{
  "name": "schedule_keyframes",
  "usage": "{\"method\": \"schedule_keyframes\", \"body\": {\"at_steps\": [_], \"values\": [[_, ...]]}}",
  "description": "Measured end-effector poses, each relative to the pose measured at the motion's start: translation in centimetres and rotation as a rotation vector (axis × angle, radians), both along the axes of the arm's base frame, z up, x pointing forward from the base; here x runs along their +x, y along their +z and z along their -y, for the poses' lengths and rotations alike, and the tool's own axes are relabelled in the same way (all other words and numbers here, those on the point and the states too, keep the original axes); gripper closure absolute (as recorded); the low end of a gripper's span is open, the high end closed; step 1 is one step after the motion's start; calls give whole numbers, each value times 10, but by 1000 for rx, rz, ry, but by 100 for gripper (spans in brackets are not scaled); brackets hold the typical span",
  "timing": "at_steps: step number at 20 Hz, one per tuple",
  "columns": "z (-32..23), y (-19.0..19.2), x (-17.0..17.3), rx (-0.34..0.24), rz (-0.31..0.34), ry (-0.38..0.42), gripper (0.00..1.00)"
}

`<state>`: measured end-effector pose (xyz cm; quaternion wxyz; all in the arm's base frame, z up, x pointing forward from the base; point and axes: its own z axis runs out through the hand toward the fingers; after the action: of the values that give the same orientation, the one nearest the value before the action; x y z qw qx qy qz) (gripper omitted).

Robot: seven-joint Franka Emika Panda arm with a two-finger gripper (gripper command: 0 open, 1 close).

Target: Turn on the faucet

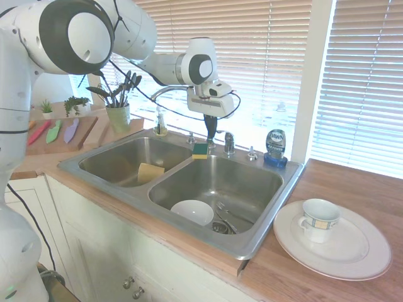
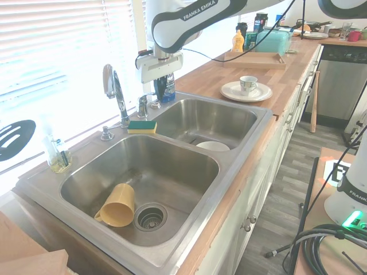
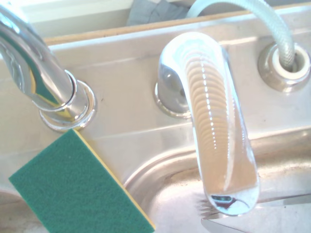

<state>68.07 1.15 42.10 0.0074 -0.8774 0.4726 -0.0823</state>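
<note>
A: Where is the gripper (image 2: 155,87)?

B: Above the back ledge of the sink (image 1: 252,242), over the lever handle (image 3: 214,126). The faucet (image 2: 114,91) rises just beside it, on the side of the basin that holds the cup (image 2: 117,206).

A: And the sponge (image 2: 141,126)?

B: On the divider between the basins, below the gripper and in front of the faucet base.

A: The other side?

B: The soap bottle (image 1: 275,148) stands on the ledge beyond the gripper; further off, a plate (image 1: 352,255) with a mug (image 1: 319,220) sits on the table (image 1: 352,182). A bowl (image 1: 192,212) lies in the basin below.
</note>
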Motion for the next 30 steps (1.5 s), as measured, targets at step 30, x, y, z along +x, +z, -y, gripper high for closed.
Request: {"method": "schedule_keyframes", "body": {"at_steps": [30], "values": [[1,12,25,-33,412,25,100]]}}
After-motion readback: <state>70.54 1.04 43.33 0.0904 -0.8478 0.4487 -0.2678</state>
